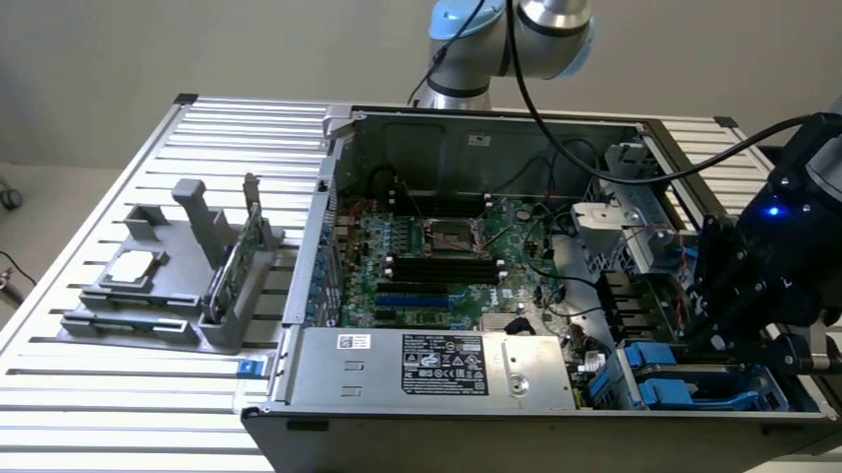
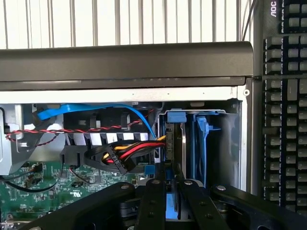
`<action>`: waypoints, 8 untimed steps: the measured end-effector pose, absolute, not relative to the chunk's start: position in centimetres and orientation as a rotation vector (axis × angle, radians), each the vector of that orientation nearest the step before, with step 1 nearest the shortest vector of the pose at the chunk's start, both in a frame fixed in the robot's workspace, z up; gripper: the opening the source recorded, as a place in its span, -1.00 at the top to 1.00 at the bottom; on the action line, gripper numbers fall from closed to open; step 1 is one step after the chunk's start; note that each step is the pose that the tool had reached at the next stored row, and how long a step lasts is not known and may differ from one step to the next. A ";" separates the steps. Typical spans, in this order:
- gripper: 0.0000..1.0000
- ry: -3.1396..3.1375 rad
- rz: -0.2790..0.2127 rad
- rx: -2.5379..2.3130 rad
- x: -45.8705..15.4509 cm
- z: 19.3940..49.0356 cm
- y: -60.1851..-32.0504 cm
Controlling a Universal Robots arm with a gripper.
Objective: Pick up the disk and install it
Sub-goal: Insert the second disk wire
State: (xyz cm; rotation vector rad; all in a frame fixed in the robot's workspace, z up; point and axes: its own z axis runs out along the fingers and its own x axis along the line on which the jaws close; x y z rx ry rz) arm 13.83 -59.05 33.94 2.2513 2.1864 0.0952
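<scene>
The disk [image 2: 178,143] stands on edge in the drive bay at the corner of the open computer case [image 1: 460,128]. Its blue carrier frames a thin strip of silver metal. My gripper [image 2: 171,194] sits right over it, with black fingers [image 2: 152,201] pressed against both sides of the carrier, shut on it. In the exterior view the gripper [image 1: 732,340] hangs over the bay with blue carriers [image 1: 665,379] at the case's near corner on the exterior view's right. An empty blue carrier slot [image 2: 204,143] lies beside the disk.
A bundle of red, yellow and black power wires [image 2: 127,152] and a blue data cable [image 2: 96,110] run close to the bay. The power supply [image 1: 435,365] and motherboard [image 1: 435,256] fill the case. A grey fixture [image 1: 172,296] holds a silver chip [image 1: 134,266] and a green card [image 1: 237,261]. A keyboard [image 2: 283,96] lies beyond the case.
</scene>
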 end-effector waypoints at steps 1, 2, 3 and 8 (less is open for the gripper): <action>0.66 2.188 0.096 2.251 13.8 33.9 -59.1; 0.66 2.189 0.097 2.250 13.8 33.8 -59.1; 0.66 2.190 0.097 2.249 13.8 33.8 -59.1; 0.66 2.195 0.100 2.246 13.8 33.6 -59.1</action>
